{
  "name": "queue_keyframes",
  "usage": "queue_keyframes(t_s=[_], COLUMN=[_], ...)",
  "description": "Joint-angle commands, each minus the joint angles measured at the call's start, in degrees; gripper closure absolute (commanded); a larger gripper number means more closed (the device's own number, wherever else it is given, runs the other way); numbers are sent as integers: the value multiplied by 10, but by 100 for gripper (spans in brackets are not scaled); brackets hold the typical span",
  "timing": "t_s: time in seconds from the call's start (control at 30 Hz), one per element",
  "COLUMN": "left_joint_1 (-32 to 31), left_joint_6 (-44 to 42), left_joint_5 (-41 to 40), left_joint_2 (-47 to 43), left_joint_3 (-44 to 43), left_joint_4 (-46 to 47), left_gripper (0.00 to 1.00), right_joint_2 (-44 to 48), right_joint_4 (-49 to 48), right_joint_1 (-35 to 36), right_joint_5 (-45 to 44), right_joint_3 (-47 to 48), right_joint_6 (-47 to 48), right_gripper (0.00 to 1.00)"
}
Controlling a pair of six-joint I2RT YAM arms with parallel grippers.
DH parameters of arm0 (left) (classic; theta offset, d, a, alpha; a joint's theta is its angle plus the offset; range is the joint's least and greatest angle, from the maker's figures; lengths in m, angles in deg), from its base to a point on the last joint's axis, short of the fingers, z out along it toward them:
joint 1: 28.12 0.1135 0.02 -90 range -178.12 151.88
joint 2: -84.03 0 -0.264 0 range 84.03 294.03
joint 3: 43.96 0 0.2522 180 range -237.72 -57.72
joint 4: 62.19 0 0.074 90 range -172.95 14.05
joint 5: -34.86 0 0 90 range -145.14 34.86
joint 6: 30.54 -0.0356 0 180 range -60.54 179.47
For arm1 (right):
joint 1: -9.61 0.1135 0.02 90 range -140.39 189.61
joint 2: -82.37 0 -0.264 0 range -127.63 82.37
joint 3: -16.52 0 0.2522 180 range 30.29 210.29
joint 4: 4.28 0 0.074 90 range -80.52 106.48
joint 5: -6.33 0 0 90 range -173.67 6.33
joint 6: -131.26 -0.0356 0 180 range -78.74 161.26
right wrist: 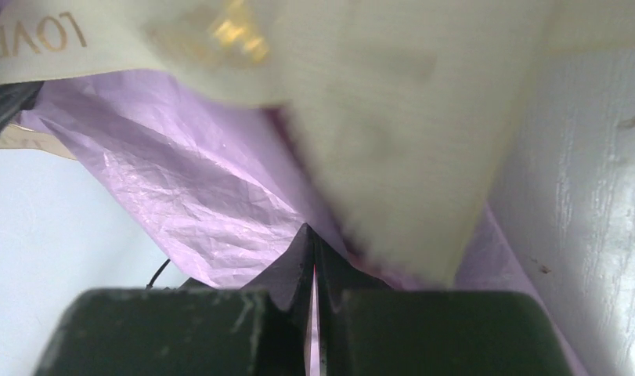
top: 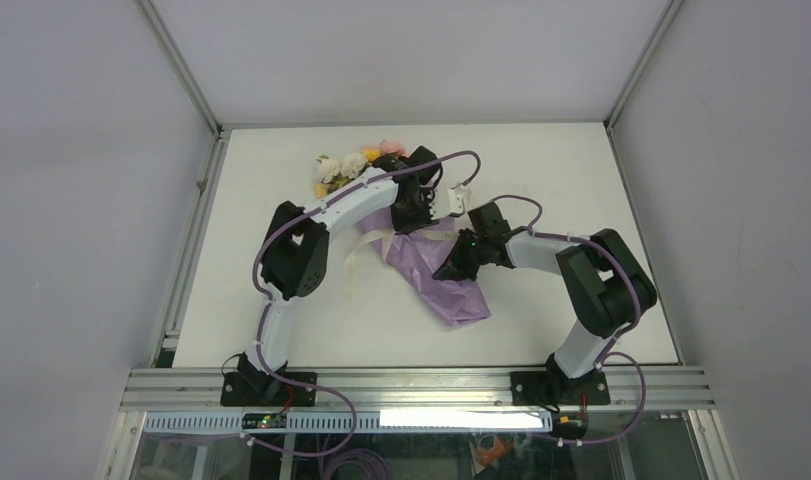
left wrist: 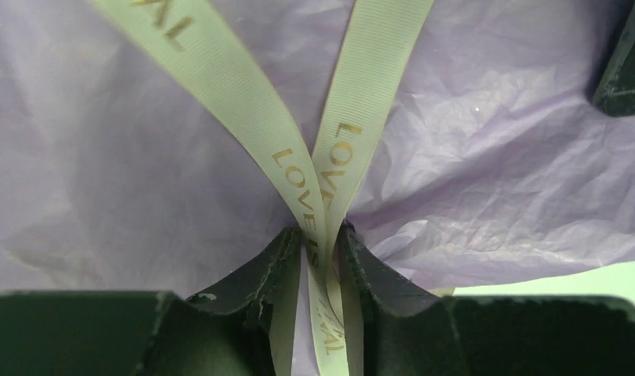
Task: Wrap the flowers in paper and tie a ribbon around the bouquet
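Left gripper (left wrist: 323, 235): jaws set narrow about two crossed strands of ribbon (left wrist: 243, 102), which bunch at the tips. It seems a light pinch, though so close a view does not settle it.
Right gripper (right wrist: 312, 235): closed, tips down on the paper (right wrist: 204, 196).
Bouquet (top: 411, 255): lying in the middle of the table (top: 541, 170), flowers (top: 346, 168) at the far left end, paper tail toward the near right.
Ribbon handling: light, limp and smooth, likely to slide through a slack grip. Take it near the crossing, flat between the pads.
Paper handling: thin and crinkly, easily torn or unrolled. Hold it at the narrow waist, not the loose tail.
Top view alone: both arms, the blooms, a loose ribbon end trailing left of the paper.
Left wrist alone: the crossing.
Right wrist alone: its own jaws meeting.
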Motion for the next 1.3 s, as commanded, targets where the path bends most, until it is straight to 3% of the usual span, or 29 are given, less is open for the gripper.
queue_keyframes(t_s=[0.0, 0.07, 0.17, 0.4, 0.6, 0.8, 1.0, 1.27], left_joint_1=[3, 3, 3, 1, -4, -8, -8, 44], left_joint_6=[-15, -14, -10, 28, 56, 98, 130, 255], left_joint_5=[2, -6, -9, 81, 197, 265, 237, 139], left_joint_2=[-21, -16, -19, -113, -201, -226, -204, -119], left_joint_3=[2, 1, -3, -26, 21, 38, 20, -39], left_joint_4=[-1, -1, -1, -56, -129, -188, -193, -100], left_gripper=[75, 80, 100, 100, 100, 100, 100, 100], right_joint_2=[-24, -24, -23, -30, -30, -30, -25, 19], right_joint_4=[17, 18, 25, 23, 25, 30, 36, 13], right_joint_1=[-6, -6, -6, -11, -18, -21, -21, -22], right_joint_5=[-43, -42, -45, -50, -49, -49, -38, 10], right_joint_3=[0, 2, 5, 7, 9, 14, 24, 43], right_joint_6=[22, 23, 25, 24, 31, 40, 66, 146], right_gripper=[100, 100, 100, 100, 100, 100, 100, 100])
